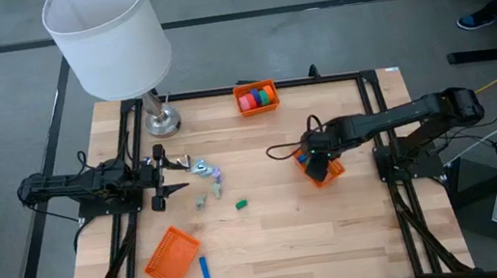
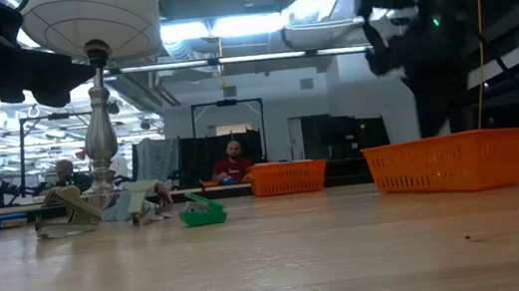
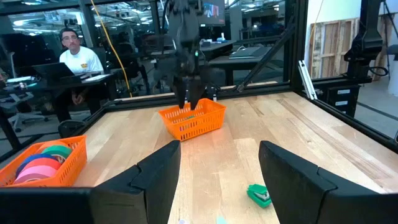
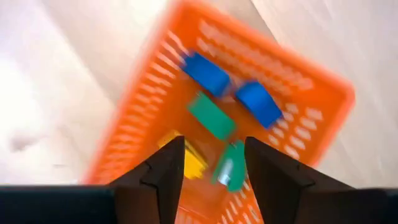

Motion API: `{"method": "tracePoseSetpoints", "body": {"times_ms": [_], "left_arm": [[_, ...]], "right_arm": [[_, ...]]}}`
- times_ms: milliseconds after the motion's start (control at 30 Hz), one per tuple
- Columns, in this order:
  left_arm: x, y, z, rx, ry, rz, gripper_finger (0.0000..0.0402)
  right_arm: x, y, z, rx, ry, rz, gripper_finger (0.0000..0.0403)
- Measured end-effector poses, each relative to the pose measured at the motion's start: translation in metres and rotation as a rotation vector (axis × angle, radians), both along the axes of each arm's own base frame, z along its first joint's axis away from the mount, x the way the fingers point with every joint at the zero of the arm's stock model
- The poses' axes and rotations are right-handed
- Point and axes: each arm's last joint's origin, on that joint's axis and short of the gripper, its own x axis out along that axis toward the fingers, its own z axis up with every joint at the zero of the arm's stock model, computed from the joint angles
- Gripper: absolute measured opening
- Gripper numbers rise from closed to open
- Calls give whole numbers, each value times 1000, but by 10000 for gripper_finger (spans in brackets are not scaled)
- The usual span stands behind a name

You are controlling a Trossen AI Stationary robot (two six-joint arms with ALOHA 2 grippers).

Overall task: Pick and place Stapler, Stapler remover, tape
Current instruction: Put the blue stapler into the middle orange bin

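The right claw [image 1: 315,161] hangs released over an orange basket [image 4: 292,93] holding blue, green and yellow pieces. The left claw [image 1: 159,178], spread wide, waits near the scattered desk items; a green one [image 3: 259,194] lies just ahead of it.

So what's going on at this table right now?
Two robot arms are sorting small desk items into orange baskets. The right claw hangs open just above the basket on the right side, which already holds small blue, green and yellow pieces. The left claw waits open beside a scatter of items near the lamp. Another basket at the far edge holds the tape rolls.
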Motion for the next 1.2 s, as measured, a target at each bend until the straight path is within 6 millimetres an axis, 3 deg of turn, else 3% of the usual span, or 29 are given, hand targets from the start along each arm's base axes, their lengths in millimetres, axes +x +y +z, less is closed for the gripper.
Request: {"method": "tracePoseSetpoints", "body": {"times_ms": [233, 533, 767, 967, 1200], "left_arm": [[0, 0, 0, 0, 0, 0, 216], [0, 0, 0, 0, 0, 0, 217], [0, 0, 0, 0, 0, 0, 215], [0, 0, 0, 0, 0, 0, 216], [0, 0, 0, 0, 0, 0, 216]], "right_arm": [[29, 16, 29, -59, -82, 263, 174], [85, 40, 35, -149, -146, 570, 175], [127, 56, 22, -196, -169, 807, 175], [154, 65, -2, -179, -262, 1014, 175], [177, 71, -26, -237, -368, 1051, 175]]}}
